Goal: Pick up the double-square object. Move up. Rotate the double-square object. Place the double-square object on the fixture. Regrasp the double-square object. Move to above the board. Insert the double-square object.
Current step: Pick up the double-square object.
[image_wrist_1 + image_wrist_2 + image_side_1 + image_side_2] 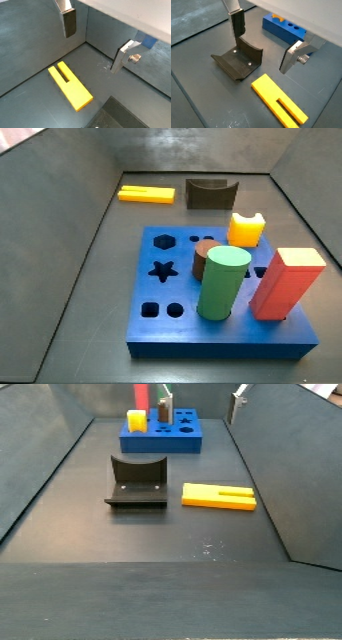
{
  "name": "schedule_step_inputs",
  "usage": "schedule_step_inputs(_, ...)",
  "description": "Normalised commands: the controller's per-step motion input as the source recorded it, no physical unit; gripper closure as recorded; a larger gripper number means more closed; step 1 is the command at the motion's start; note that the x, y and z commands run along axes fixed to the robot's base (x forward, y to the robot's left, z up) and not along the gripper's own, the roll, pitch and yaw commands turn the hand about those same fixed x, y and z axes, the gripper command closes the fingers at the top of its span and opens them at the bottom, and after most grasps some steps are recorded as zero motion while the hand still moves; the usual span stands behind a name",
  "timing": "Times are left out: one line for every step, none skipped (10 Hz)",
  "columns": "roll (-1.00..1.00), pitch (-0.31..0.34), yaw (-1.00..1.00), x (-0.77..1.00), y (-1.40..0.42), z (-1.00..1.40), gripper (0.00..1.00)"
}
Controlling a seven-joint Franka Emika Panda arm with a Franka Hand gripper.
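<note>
We see the double-square object [219, 496], a long yellow-orange bar with a slot running in from one end, lying flat on the dark floor just beside the fixture [136, 481] and not touching it. In a side view it lies at the far end of the enclosure [146, 194], next to the dark fixture [211, 193], well apart from the board [167, 333]. Both wrist views show it free on the floor [69, 86] [280, 100].

The gripper [264, 42] hangs above the floor with its two fingers [237, 24] spread wide; nothing lies between them, and they touch no piece. In a wrist view the fixture [238, 61] sits beneath the gap between the fingers, its curved notch facing up.

The blue board serves as the holder here. Standing in it we note a green cylinder [223, 281], a red square block [287, 283], a short yellow-orange peg with a scalloped top [246, 229] and a brown round piece [206, 256] behind the cylinder. Several shaped holes are open, among them a hexagon [163, 241], a star [163, 271] and paired shapes near the front edge [162, 310].
</note>
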Motion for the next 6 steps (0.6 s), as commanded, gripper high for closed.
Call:
schedule_step_inputs(0.0,0.0,0.0,-0.03,0.0,0.0,0.0)
schedule_step_inputs(0.0,-0.033,-0.55,0.0,0.0,-0.11,0.0)
schedule_step_inputs(0.0,-0.059,-1.0,0.01,0.0,-0.24,0.0)
schedule_step_inputs(0.0,-0.037,-1.0,0.0,0.0,-0.27,0.0)
schedule_step_inputs(0.0,-0.03,-1.0,0.0,0.0,-0.28,0.0)
schedule_step_inputs(0.0,-0.027,-1.0,0.0,0.0,-0.3,0.0)
